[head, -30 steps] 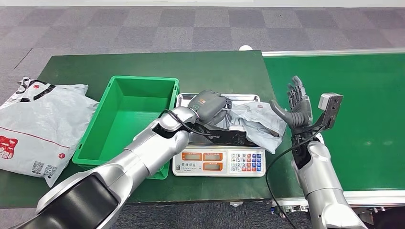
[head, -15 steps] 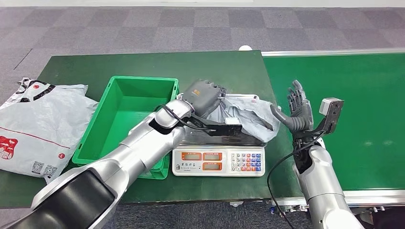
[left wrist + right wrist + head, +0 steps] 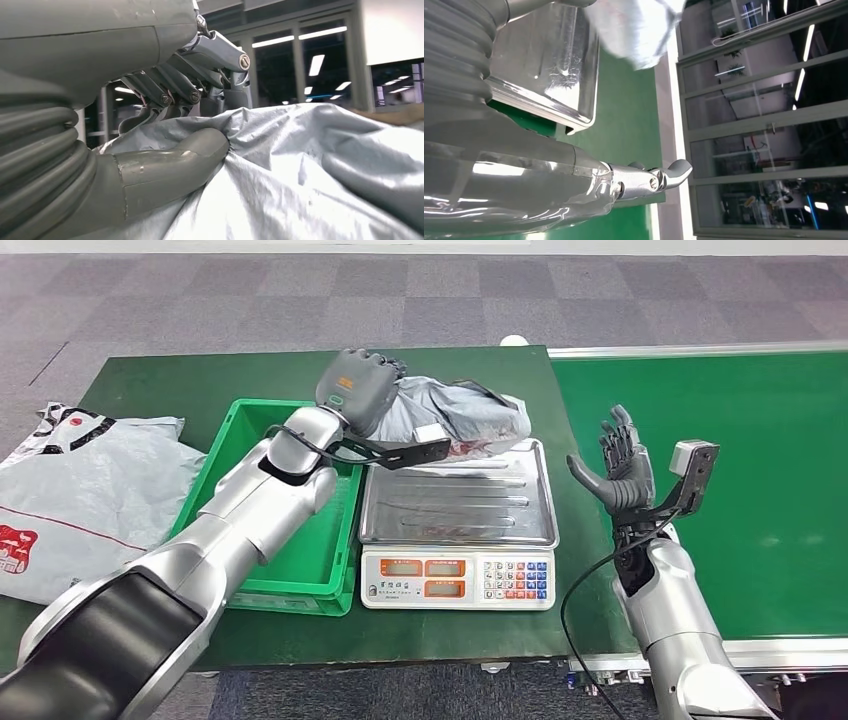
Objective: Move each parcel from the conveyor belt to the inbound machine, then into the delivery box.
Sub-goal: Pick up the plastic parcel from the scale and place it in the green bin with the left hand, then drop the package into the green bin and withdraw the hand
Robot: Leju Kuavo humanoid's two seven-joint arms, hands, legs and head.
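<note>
Partly hidden behind the left hand (image 3: 358, 388), its gripped parcel (image 3: 455, 412) seems airborne; right hand (image 3: 620, 462) splayed, empty.

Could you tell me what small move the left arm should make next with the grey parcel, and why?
Probably carry it a little further to the robot's left, then lower it. The left hand grips the grey parcel clear above the scale tray, so weighing looks done, but most of the parcel hangs over the tray's far edge, not over the green box. The right hand is open and apart.
</note>
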